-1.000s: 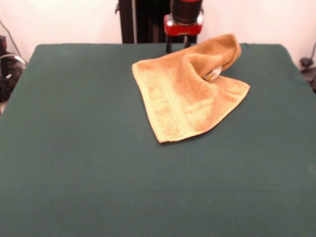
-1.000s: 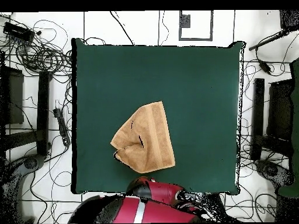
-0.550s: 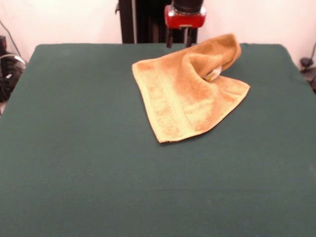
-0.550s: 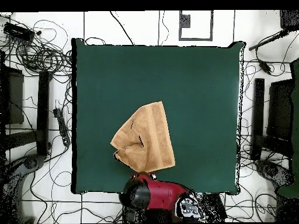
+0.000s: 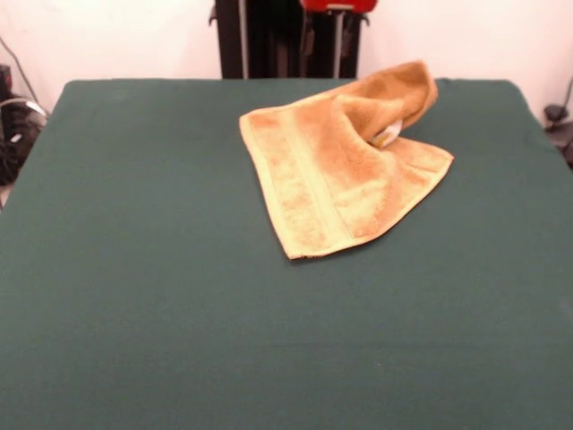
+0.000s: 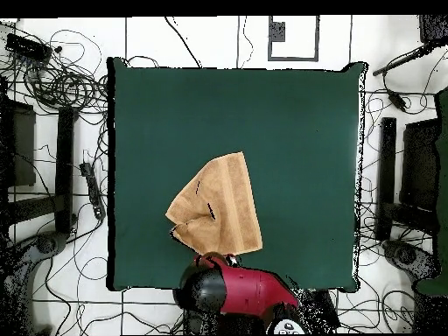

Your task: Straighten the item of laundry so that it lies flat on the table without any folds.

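Observation:
The item of laundry [image 5: 345,170] is a golden-orange terry towel lying at the far middle of the table [image 5: 134,269]. Its far right corner is folded back over itself in a raised hump [image 5: 398,94], and a small white label [image 5: 387,136] peeks out beneath the fold. Seen from overhead, the towel [image 6: 219,210] shows that bunched part at its lower left. My gripper [image 5: 323,45] hangs high behind the towel's far edge, open, holding nothing and clear of the cloth. In the overhead view, the red arm [image 6: 232,293] covers the gripper.
Dark green cloth covers the whole table [image 6: 297,131]. Cables and black stands [image 6: 66,166] lie on the floor around it. The black pedestal [image 5: 260,36] rises behind the far edge.
The gripper has risen from just behind the towel's far edge to the top of the front view. The towel has not moved.

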Tool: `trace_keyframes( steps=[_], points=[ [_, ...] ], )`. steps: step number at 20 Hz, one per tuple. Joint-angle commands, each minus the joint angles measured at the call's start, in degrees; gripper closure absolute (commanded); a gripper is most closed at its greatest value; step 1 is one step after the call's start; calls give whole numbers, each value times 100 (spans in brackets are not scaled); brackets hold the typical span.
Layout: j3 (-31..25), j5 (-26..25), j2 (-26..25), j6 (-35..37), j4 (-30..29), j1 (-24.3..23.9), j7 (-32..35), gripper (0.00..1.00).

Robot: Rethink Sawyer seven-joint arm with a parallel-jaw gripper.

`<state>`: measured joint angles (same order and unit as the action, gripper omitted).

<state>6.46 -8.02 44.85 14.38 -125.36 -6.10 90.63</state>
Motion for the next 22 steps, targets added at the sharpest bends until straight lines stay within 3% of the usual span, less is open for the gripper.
trace_keyframes(
  steps=[1,11,22],
  points=[
    [-608,363,43,428,360,0,872,0],
    [-689,332,-142,431,580,-117,778,0],
    [-641,484,-562,1327,1903,-7,667,0]
  ],
)
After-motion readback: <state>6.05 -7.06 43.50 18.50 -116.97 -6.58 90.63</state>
